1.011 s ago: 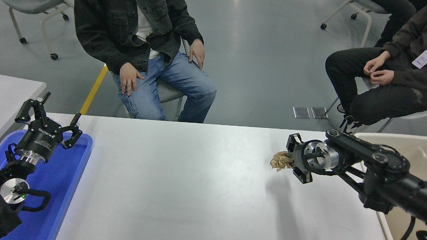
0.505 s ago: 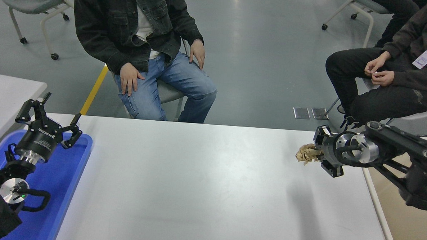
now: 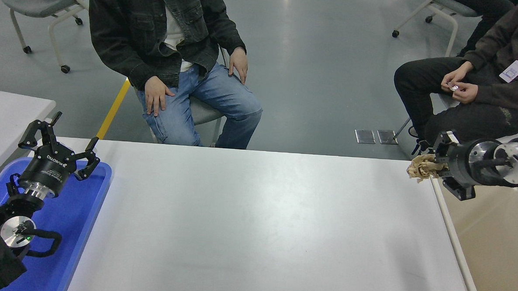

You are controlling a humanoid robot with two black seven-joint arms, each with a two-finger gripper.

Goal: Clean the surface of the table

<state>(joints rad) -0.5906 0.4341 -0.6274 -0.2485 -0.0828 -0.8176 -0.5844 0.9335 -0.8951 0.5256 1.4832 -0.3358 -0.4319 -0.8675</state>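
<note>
Right gripper (image 3: 437, 167) clamped on a crumpled brown paper wad (image 3: 420, 167), right edge of frame.
Table surface (image 3: 255, 224) fills the lower centre; left gripper (image 3: 62, 143), jaws spread and empty, hangs over the blue tray (image 3: 81, 216), lower left.

You see a white-grey tabletop (image 3: 255, 224), a blue tray (image 3: 74, 225), a beige bin (image 3: 495, 243), black claws, and a crumpled tan paper (image 3: 420, 167).

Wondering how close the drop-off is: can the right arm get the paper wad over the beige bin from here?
Probably yes: the right gripper holds the wad above the bin rim, nothing between.
</note>
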